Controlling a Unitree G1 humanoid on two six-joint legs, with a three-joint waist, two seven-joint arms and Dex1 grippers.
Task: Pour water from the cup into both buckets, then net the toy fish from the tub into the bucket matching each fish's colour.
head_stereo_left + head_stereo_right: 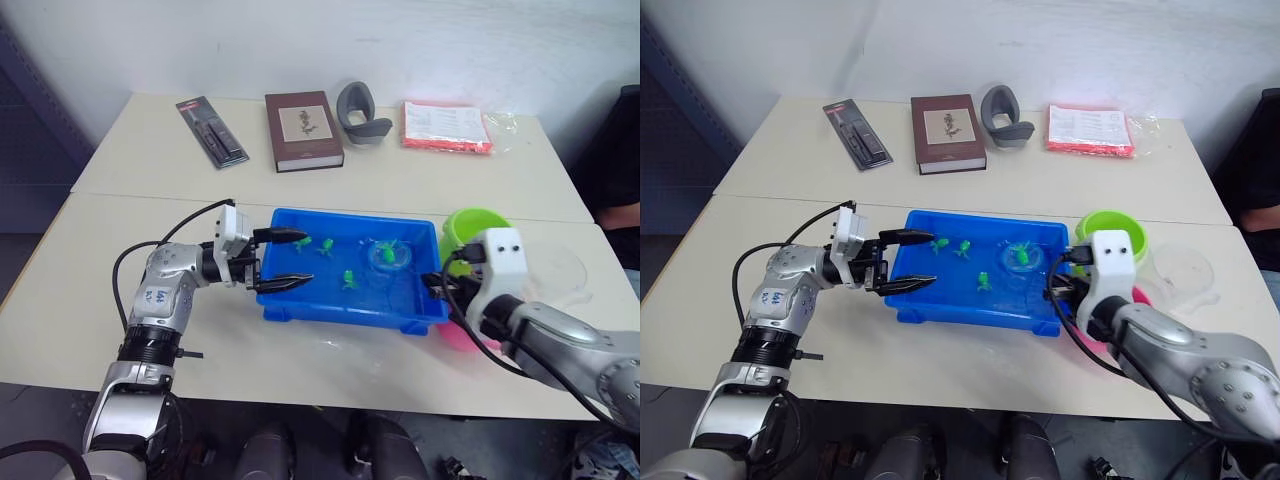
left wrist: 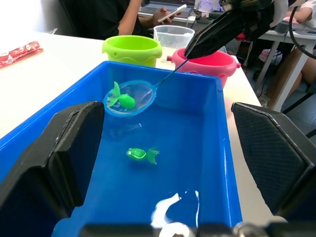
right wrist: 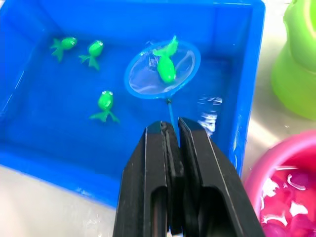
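Note:
The blue tub (image 1: 345, 312) holds water and three loose green toy fish (image 3: 104, 101). My right gripper (image 3: 174, 129) is shut on the thin handle of the net (image 3: 143, 81), whose hoop hangs over the tub's right end with one green fish (image 3: 166, 66) in it. My left gripper (image 1: 305, 258) is open, its fingers above the tub's left end. The lime green bucket (image 1: 475, 228) stands just right of the tub. The pink bucket (image 3: 284, 163) sits in front of it, with water and pink shapes inside. The clear cup (image 1: 560, 270) is further right.
At the back of the table lie a black packaged tool (image 1: 212, 131), a brown book (image 1: 303, 130), a grey curved object (image 1: 362, 112) and a red and white packet (image 1: 447, 126). A person (image 1: 622, 190) sits at the right edge.

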